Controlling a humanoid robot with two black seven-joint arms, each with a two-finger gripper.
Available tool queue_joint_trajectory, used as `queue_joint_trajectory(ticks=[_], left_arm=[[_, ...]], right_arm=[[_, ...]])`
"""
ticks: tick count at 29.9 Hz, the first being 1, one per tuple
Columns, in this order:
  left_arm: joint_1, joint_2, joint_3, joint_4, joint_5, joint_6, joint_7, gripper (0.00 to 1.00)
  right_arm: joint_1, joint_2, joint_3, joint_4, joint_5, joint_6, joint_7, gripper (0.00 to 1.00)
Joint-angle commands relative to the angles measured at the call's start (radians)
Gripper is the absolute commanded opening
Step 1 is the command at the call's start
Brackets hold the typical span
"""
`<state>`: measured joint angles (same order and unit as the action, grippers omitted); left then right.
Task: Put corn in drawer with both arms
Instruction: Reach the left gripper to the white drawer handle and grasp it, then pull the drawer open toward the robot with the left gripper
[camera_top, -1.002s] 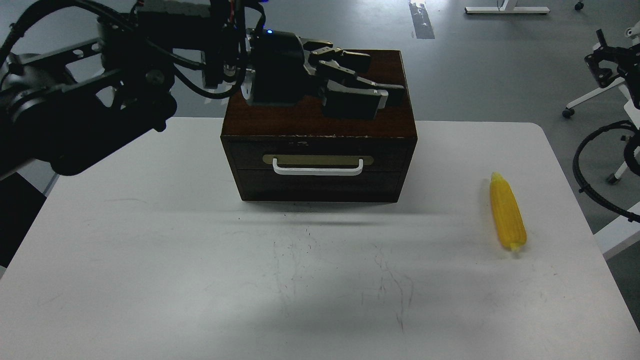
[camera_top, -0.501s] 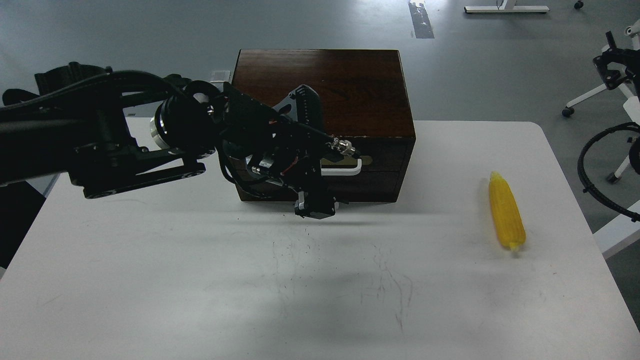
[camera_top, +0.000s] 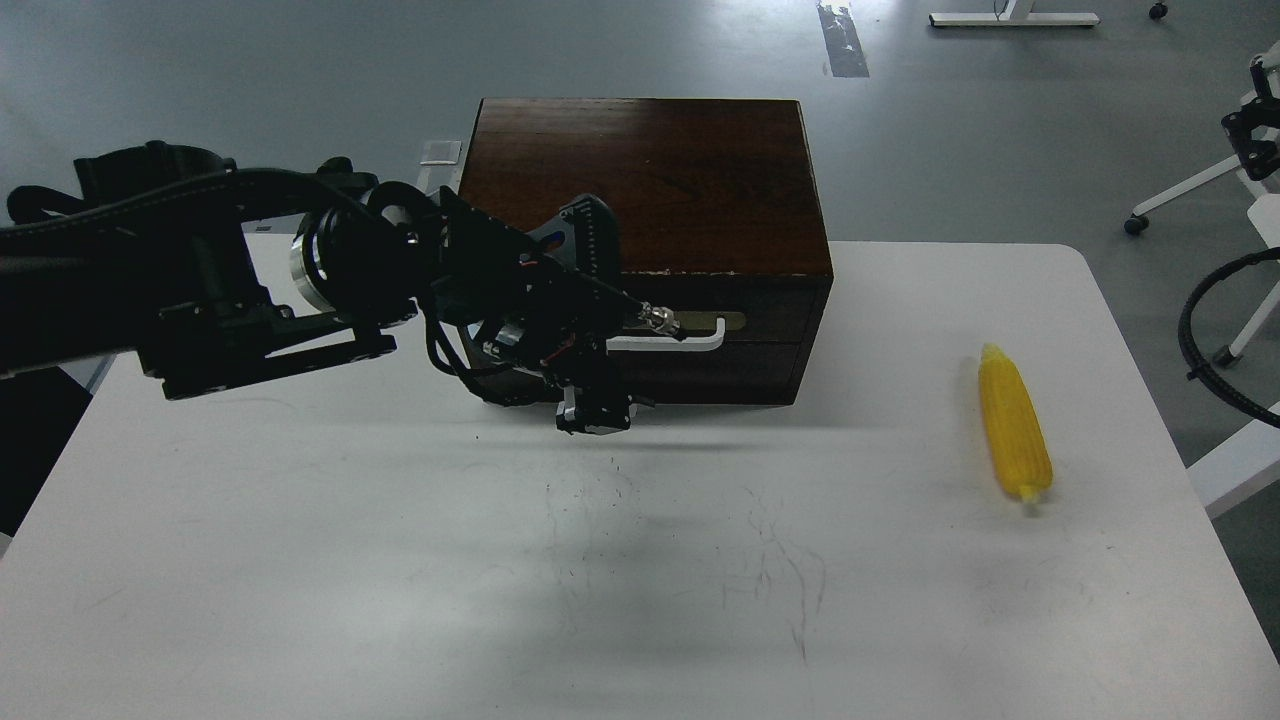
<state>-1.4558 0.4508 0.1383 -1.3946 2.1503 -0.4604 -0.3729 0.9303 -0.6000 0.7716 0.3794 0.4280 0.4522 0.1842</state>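
Step in hand: opening drawer (camera_top: 760, 325), shut, frame centre. Left gripper (camera_top: 596, 408) at white handle (camera_top: 690, 340); grip state indiscernible. Corn (camera_top: 1015, 423) lies right on worktop (camera_top: 300, 560). Next: hook handle, pull.

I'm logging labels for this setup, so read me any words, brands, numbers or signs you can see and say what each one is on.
None can be read.
The wooden box, its drawer and brass plate show no lettering.
The corn and table carry no print, only scuff marks.
The left gripper shows no legible marking.
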Motion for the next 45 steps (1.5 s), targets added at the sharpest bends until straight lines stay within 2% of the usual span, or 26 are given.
queue_joint_trajectory(ticks=[1, 34, 36, 39, 43, 45], left_arm=[[0.000, -0.017, 0.001, 0.040, 0.000, 0.000, 0.000, 0.66], [0.037, -0.018, 0.053, 0.077, 0.031, 0.022, 0.005, 0.64], [0.037, -0.020, 0.053, 0.075, 0.031, 0.023, 0.003, 0.52], [0.032, -0.023, 0.052, 0.074, 0.031, 0.023, 0.002, 0.44], [0.026, -0.023, 0.052, 0.071, 0.031, 0.023, -0.005, 0.42], [0.026, -0.024, 0.052, 0.065, 0.031, 0.023, -0.023, 0.42]], right_arm=[[0.008, -0.001, -0.003, 0.000, 0.000, 0.008, -0.002, 1.00], [0.007, -0.003, -0.008, -0.002, -0.002, 0.011, -0.002, 1.00], [0.007, -0.003, -0.008, -0.002, -0.002, 0.011, -0.002, 1.00], [0.001, -0.003, -0.012, -0.002, -0.002, 0.011, -0.002, 1.00], [0.007, -0.003, -0.054, -0.002, -0.002, 0.011, -0.002, 1.00], [0.009, -0.004, -0.064, -0.002, -0.002, 0.017, -0.002, 1.00]])
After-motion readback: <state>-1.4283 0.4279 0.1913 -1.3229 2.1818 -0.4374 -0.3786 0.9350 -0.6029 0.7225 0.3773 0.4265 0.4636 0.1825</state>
